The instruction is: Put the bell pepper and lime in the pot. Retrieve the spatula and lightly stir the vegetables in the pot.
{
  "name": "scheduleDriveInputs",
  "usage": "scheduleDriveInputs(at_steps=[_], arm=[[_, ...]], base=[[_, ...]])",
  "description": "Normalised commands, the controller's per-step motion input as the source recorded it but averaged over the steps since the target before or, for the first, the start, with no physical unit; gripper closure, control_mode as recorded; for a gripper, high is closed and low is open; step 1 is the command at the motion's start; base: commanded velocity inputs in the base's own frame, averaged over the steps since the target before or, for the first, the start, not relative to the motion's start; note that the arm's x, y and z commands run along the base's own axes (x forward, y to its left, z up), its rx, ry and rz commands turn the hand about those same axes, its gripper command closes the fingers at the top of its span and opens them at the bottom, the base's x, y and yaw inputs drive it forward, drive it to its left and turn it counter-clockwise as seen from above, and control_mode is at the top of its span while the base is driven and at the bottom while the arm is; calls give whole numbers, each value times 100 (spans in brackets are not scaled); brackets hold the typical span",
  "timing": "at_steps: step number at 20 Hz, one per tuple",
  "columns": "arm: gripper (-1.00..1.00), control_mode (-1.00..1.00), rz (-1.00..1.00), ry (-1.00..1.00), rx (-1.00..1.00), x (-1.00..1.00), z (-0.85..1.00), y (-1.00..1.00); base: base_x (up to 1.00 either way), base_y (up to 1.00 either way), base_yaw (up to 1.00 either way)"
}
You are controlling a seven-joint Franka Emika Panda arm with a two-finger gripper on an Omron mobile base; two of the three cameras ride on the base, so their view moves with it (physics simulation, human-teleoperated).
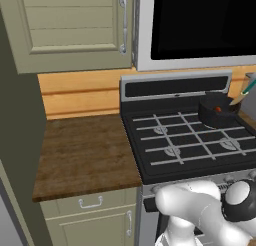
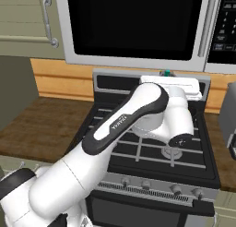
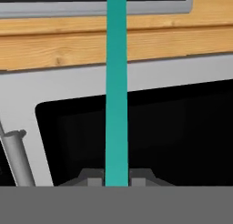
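Spatula with slim teal handle (image 3: 116, 82) and pale cream blade is running straight up the middle of the hand view, from the bottom centre to the top edge. 2-finger dark gripper (image 3: 116, 177) is sitting clamped on the handle's lower end, jaws nearly closed with the handle pinched between them. In the left base view the spatula (image 1: 246, 94) is showing at the right edge, slanting down toward the short round black cooking pot (image 1: 218, 113) on the stove's back right burner, upper right of frame. Small red-orange lumpy bell pepper (image 1: 218, 109) is lying inside the pot; the lime is too hidden to confirm.

Handling, my read: spatula is looking light, stiff and thin, smooth handle, so it is likely to pivot or slip in a narrow pinch. Gripping mid-handle would be giving better control for stirring. Pot looks heavy enough to stay put.

No readable brands or labels except FRANKA on the robot arm; microwave panel marks at upper right of the right base view are too small.
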Motion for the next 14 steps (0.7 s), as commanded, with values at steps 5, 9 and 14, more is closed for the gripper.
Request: scheduleDriveInputs(at_steps=[5, 9, 14], arm=[[100, -100, 0, 0, 0, 46, -18, -30], [100, -100, 0, 0, 0, 50, -22, -27], [100, -100, -1, 0, 0, 52, -29, -17]], base=[[0, 0, 0], [0, 0, 0], [0, 0, 0]])
